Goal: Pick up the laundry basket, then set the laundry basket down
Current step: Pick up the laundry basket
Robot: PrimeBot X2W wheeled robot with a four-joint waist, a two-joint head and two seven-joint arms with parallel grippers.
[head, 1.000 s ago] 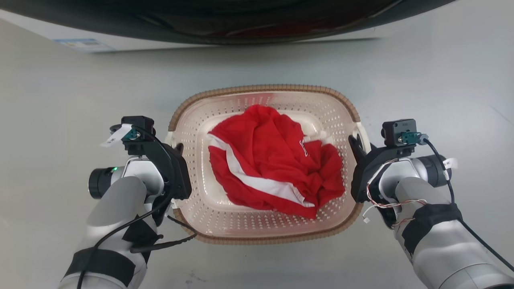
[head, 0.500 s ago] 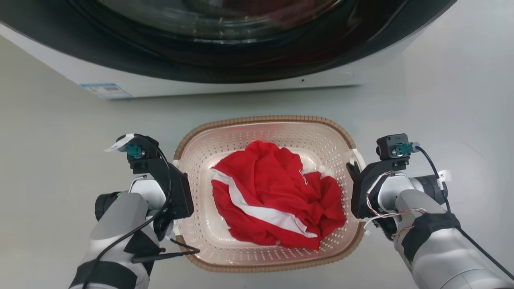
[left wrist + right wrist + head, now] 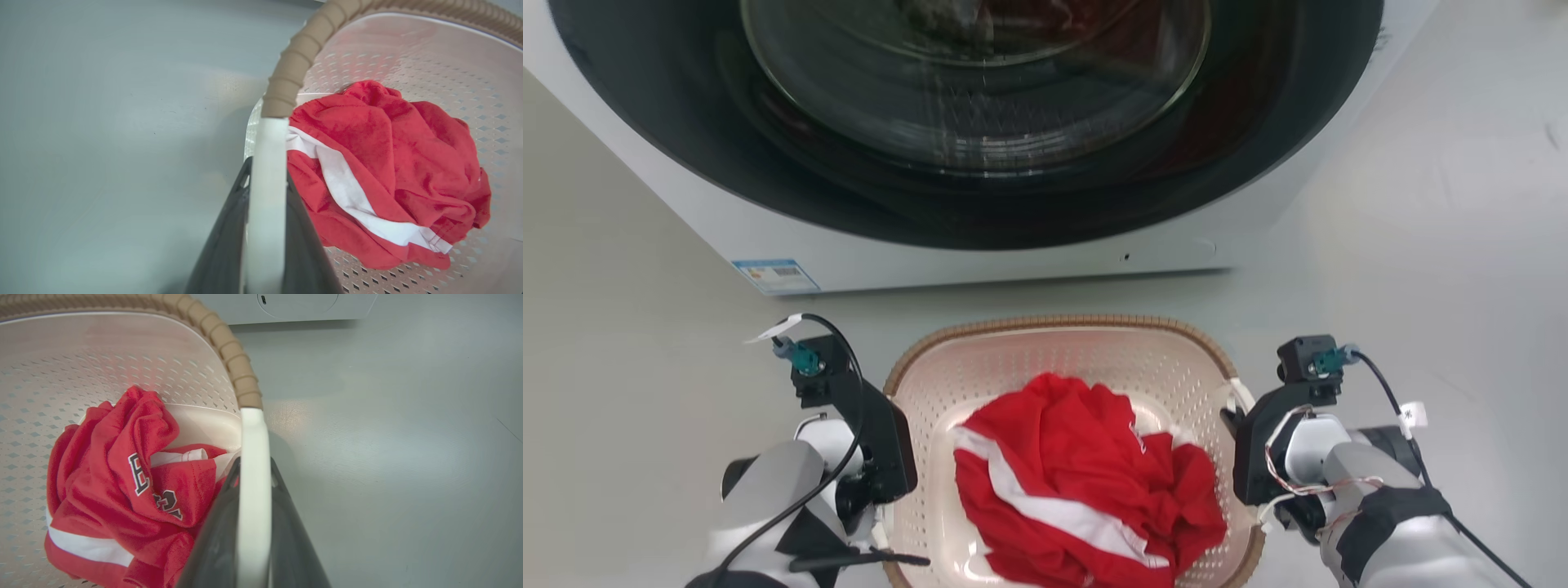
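Closed: left pincer (image 3: 266, 179), right pincer (image 3: 254, 469)

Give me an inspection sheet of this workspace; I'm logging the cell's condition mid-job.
Surface: pale grey floor, smooth, with faint marks.
Job's things: laundry basket in front of the machine, holding a crumpled red garment with a white stripe.
Clutter: nothing seen.
Grippers: left gripper has its fingers closed on the basket's left handle; right gripper likewise on the right handle.
Cables: black cable looping over the left wrist; second black cable and thin loose wires at the right wrist.
Surroundings: white washing machine with a dark round door and a blue label at its lower corner.
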